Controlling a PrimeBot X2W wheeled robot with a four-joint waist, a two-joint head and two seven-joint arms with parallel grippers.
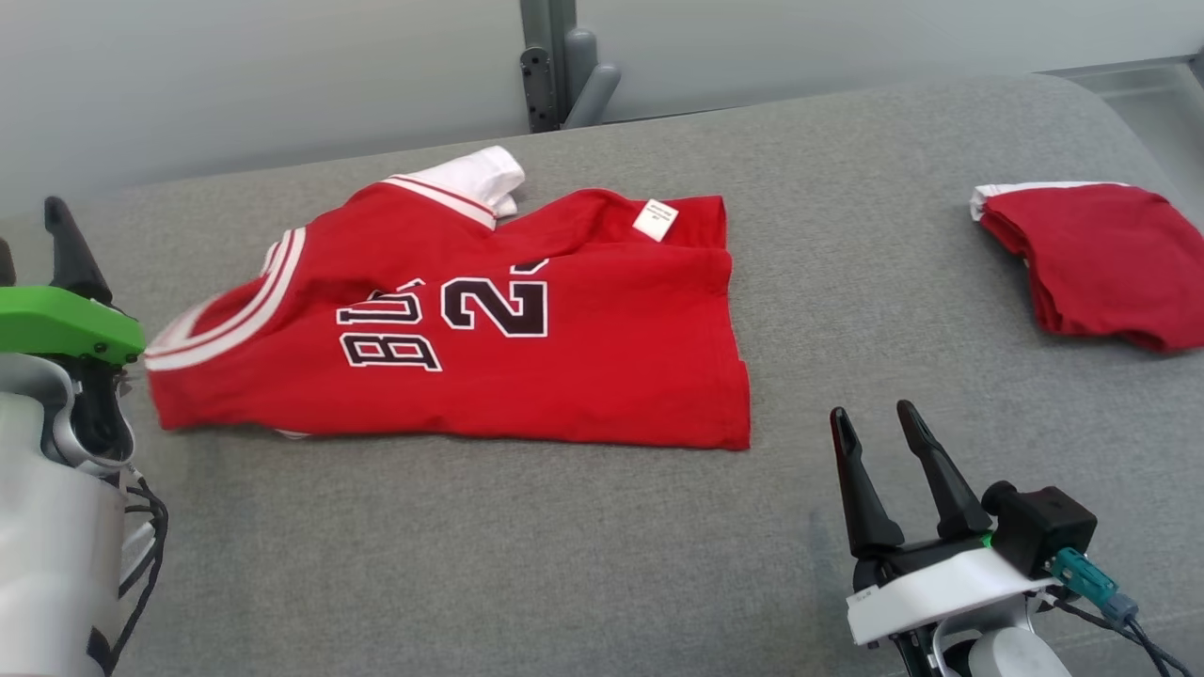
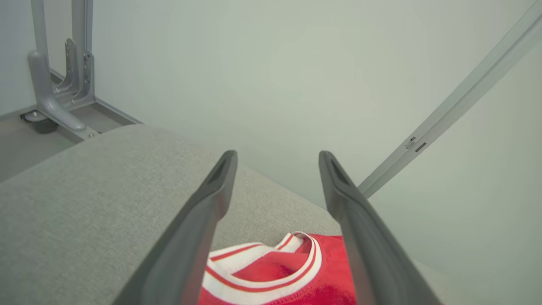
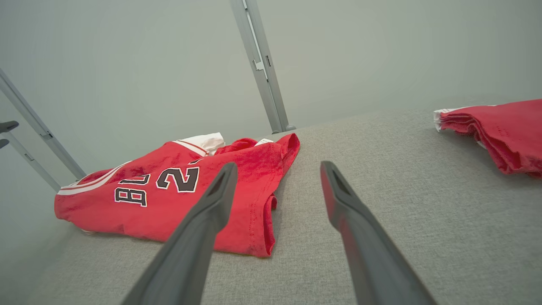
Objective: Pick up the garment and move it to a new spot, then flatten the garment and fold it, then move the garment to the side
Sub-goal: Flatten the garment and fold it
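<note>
We see the red jersey lying flat but rumpled on the grey padded surface, its upper part folded over itself. Across its chest run black letters with white outlines, sideways from the head view. We read a "B" and what looks like a "U" before the fold swallows the rest. Beside them is a large "2", with a second digit cut off by the same fold. White bands with thin red stripes trim its neck and armhole. A small white tag sits at the jersey's far right corner, its print too small for us to read. A white piece of cloth pokes out at the jersey's far edge. Just off the jersey's striped end, the left gripper has its fingers spread wide and grasping nothing; in its wrist view the striped trim shows low between them. Nearer to us than the jersey's hem corner and clear of it, the right gripper also stands spread and empty. Well to the right of the jersey lies a folded red garment with a white edge.
</note>
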